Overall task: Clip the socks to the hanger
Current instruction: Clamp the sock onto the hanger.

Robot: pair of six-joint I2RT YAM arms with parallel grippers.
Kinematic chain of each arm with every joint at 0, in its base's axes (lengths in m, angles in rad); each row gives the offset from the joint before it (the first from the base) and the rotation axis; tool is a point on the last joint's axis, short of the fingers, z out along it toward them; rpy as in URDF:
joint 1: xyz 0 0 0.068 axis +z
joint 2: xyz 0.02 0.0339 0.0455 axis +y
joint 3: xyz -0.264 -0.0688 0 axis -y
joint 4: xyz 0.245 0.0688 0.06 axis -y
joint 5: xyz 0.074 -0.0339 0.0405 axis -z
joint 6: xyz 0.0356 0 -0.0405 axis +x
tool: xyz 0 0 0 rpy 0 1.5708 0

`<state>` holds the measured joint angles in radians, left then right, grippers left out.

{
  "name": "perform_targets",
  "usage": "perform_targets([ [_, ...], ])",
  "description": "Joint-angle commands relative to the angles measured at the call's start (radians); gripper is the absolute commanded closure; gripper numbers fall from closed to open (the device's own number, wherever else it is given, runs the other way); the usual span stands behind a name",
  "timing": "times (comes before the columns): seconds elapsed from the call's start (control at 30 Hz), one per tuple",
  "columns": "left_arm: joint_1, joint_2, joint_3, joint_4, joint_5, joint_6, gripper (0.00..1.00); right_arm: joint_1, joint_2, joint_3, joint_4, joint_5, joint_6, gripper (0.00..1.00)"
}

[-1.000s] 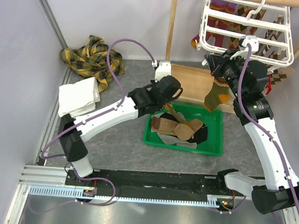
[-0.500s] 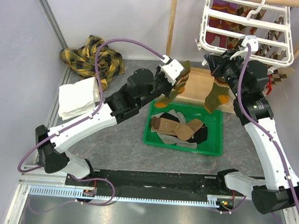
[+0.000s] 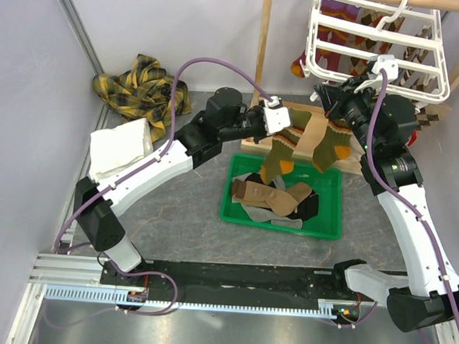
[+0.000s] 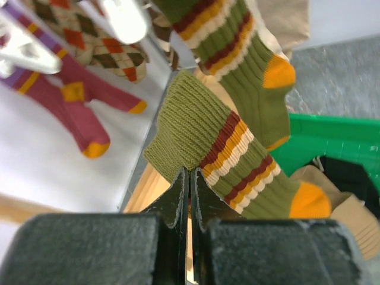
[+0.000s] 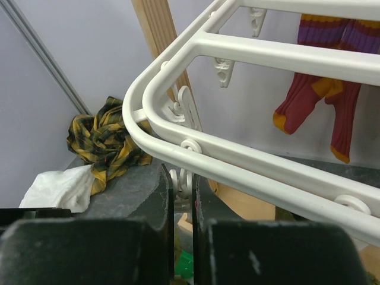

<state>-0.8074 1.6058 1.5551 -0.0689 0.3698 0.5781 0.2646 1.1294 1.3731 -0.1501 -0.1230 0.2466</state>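
Note:
My left gripper [image 3: 285, 122] [image 4: 190, 177] is shut on the cuff of an olive sock [image 3: 278, 153] [image 4: 205, 138] with orange heel and toe, which hangs above the green bin [image 3: 329, 229]. A matching olive sock [image 3: 330, 144] [image 4: 249, 68] hangs clipped just to its right. My right gripper [image 3: 333, 98] [image 5: 183, 185] is shut on a white clip [image 5: 184, 178] under the near-left corner of the white hanger [image 3: 378, 66] [image 5: 255, 163]. Purple-red socks [image 5: 323, 101] and argyle socks hang from the hanger further back. More socks [image 3: 275, 198] lie in the bin.
A yellow plaid cloth [image 3: 141, 89] and a folded white towel [image 3: 120, 154] lie at the back left. A wooden frame post [image 3: 263, 41] and its base board [image 3: 298, 137] stand behind the bin. Grey walls close the left and back.
My left arm has carried the olive sock up and right, beside the clipped sock. The right arm has stayed on the clip.

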Motion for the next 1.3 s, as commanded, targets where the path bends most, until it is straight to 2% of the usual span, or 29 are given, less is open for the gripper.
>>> perform_targets([
  [0.0,0.002,0.029,0.098,-0.020,0.092,0.170,0.98,0.008,-0.014,0.027,-0.011,-0.092,-0.018,1.00],
  [0.4,0.010,0.106,0.214,-0.029,0.052,0.261,0.98,0.008,0.006,0.024,-0.011,-0.125,-0.029,1.00],
  [0.87,0.019,0.144,0.280,-0.003,0.060,0.235,0.98,0.008,0.015,0.026,-0.008,-0.176,-0.023,1.00],
  [1.27,0.016,0.082,0.212,0.052,0.072,0.213,0.98,0.008,0.013,0.018,-0.016,-0.115,-0.012,1.00],
])
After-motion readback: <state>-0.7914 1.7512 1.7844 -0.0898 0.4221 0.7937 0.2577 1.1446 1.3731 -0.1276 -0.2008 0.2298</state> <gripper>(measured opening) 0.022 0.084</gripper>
